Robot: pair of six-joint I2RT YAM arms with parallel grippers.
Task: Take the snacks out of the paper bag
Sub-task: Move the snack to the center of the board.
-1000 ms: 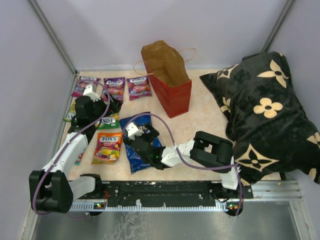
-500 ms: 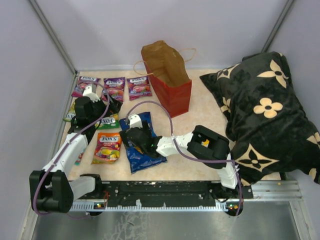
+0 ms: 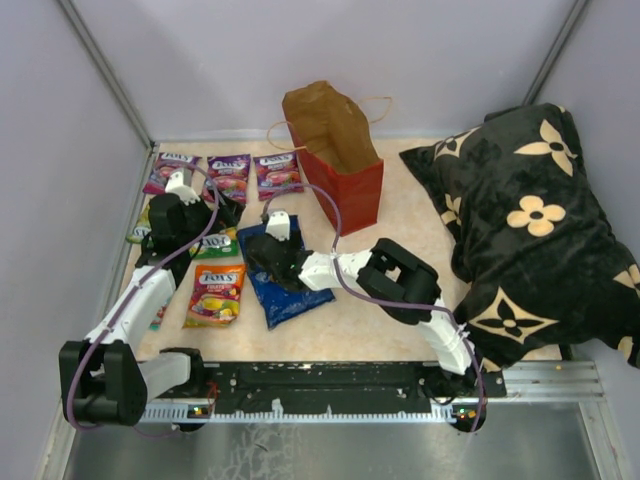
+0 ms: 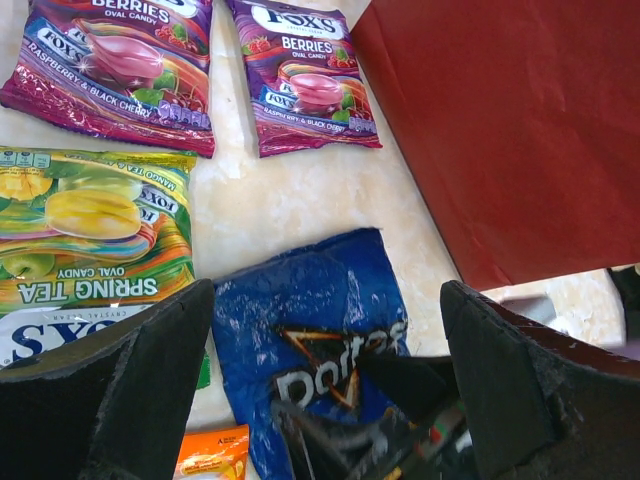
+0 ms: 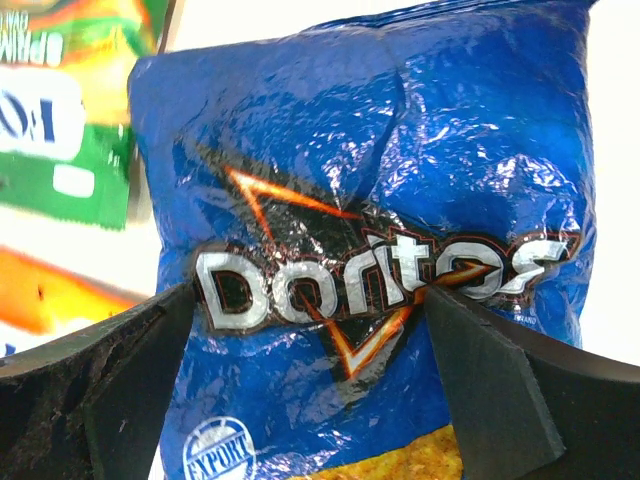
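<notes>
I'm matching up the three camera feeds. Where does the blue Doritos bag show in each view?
Top external: the Doritos bag lies left of centre on the table, in front of the red paper bag.
Left wrist: the bag is at bottom centre.
Right wrist: the bag fills most of the frame.
Shared landmark: the green Spring Tea packet, just left of the bag in every view.
</notes>
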